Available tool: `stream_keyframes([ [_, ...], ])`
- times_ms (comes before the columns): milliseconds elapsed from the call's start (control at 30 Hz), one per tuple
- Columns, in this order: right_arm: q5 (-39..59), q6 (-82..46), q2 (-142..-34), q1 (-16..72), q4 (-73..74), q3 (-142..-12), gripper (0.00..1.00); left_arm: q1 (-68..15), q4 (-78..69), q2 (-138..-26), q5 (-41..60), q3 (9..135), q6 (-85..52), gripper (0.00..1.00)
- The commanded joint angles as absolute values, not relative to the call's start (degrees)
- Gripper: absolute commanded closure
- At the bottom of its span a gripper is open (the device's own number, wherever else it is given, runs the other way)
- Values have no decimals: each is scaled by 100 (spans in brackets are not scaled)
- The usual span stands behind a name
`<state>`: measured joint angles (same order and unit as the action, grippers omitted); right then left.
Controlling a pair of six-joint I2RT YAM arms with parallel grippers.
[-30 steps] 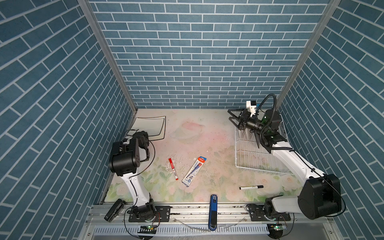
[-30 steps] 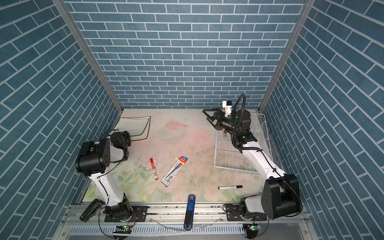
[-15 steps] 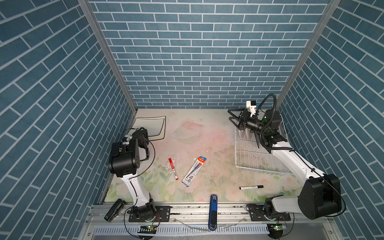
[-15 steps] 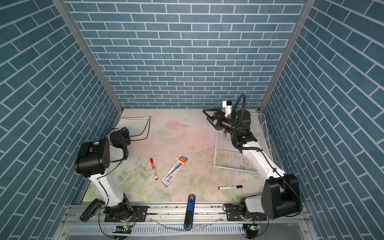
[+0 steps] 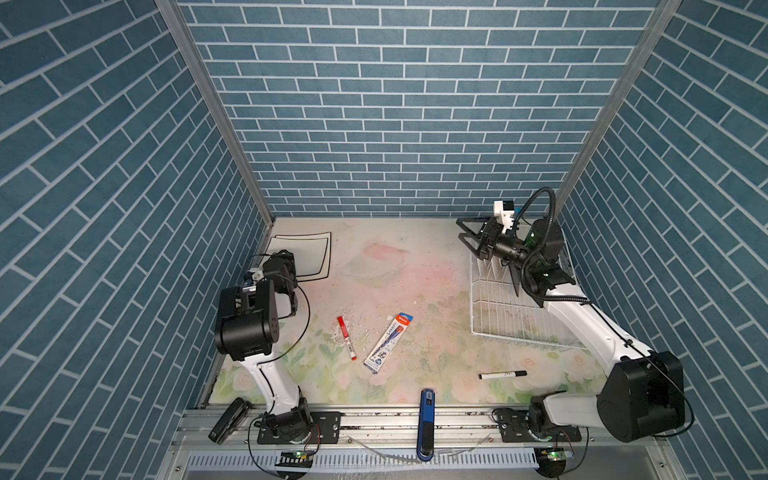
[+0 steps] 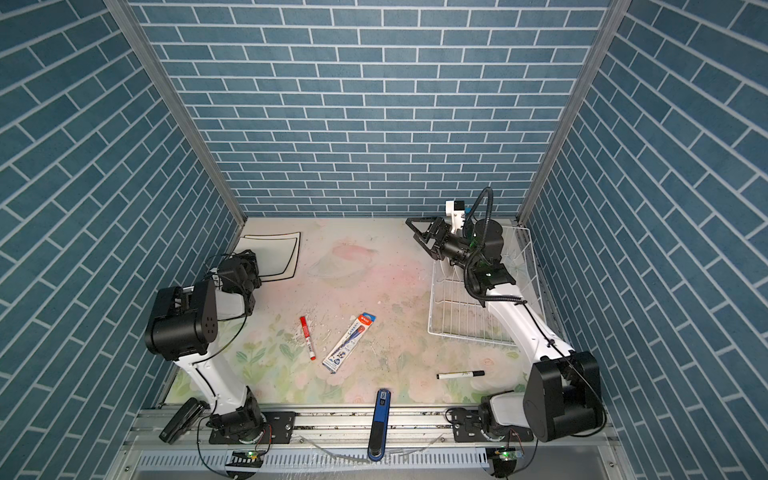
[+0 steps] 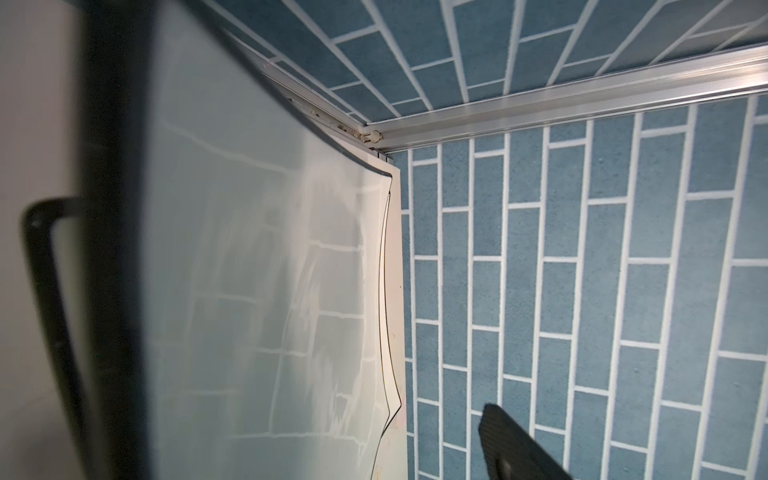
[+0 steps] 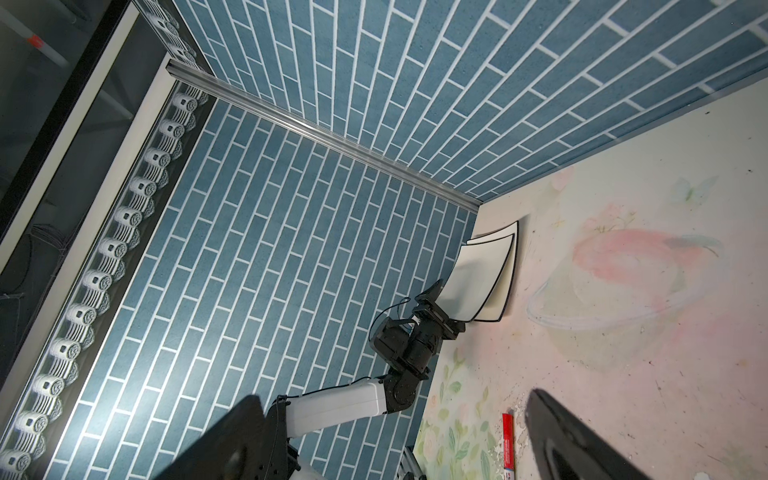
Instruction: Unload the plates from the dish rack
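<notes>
Two square cream plates (image 5: 305, 253) (image 6: 274, 251) with black rims lie stacked, slightly offset, in the table's back left corner; the right wrist view shows them too, plates (image 8: 484, 276). My left gripper (image 5: 283, 268) (image 6: 241, 270) is open at their near edge, and in its wrist view the fingers (image 7: 511, 449) stand wide apart either side of the top plate (image 7: 257, 249), left gripper (image 7: 266, 311). The white wire dish rack (image 5: 509, 309) (image 6: 459, 309) sits at the right. My right gripper (image 5: 471, 241) (image 6: 422, 239) (image 8: 392, 397) hangs open and empty over the rack's back left corner, its arm hiding part of the rack.
On the flowered mat lie a red marker (image 5: 346, 343), a blue pen pack (image 5: 389, 343) and a black marker (image 5: 502, 374). A blue tool (image 5: 427, 419) and a black one (image 5: 226, 419) rest on the front rail. Brick walls close in on three sides.
My left gripper's jaws have spread apart at the edge of the stacked plates. The right arm has not moved.
</notes>
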<state>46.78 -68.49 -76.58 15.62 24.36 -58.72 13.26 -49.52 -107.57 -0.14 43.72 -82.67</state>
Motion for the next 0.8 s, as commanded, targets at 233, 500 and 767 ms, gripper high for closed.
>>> stream_keyframes([
  [233,4680,-6595,-7523,1533,2468,-6095,1,1309,-4193,-10498,231,4894,-7884,11],
  [500,4676,-6596,-7523,1531,2474,-6094,1,1301,-3704,-10494,305,5136,-7790,5],
  [767,4659,-6598,-7574,1536,2496,-6121,1,1304,-3472,-10630,465,5367,-7752,0],
])
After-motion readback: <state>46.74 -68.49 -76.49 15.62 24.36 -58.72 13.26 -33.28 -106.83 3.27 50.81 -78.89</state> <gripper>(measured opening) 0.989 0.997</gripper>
